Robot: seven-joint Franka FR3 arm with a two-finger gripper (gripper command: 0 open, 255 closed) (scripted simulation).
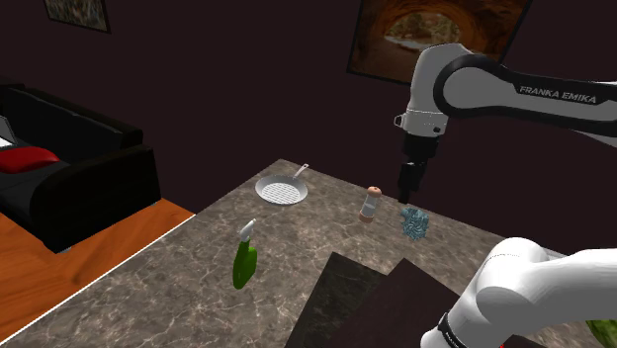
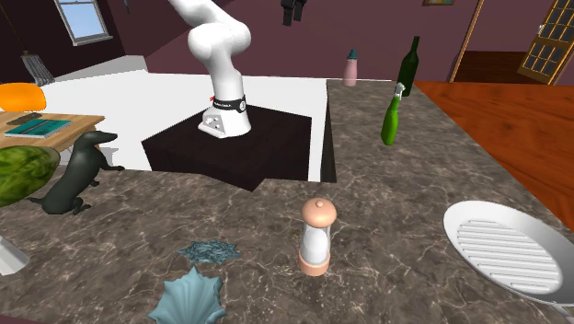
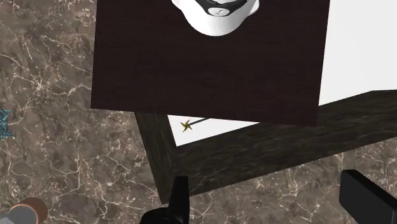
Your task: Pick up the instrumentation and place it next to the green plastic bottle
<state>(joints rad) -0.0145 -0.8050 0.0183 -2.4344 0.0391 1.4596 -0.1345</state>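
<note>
A small white cylinder with a salmon cap and base (image 1: 371,205) (image 2: 317,237) stands upright on the marble counter (image 1: 297,247); its cap (image 3: 25,210) peeks in beside the left finger. Right of it in the shoulder view lies a spiky blue-grey piece (image 1: 413,223) (image 2: 210,249). The green bottle with a pale cap (image 1: 244,259) (image 2: 392,118) stands nearer the counter's front edge. My gripper (image 1: 408,183) (image 3: 273,203) hangs open high above the counter, well to the side of the spiky piece, holding nothing and touching neither object.
A white ridged pan (image 1: 282,190) (image 2: 510,248) sits at the counter's far side. The dark stand (image 1: 366,297) (image 3: 210,57) is below the hand. A pale blue shell (image 2: 189,299), dark bottle (image 2: 408,66) and pink bottle (image 2: 350,69) also stand around.
</note>
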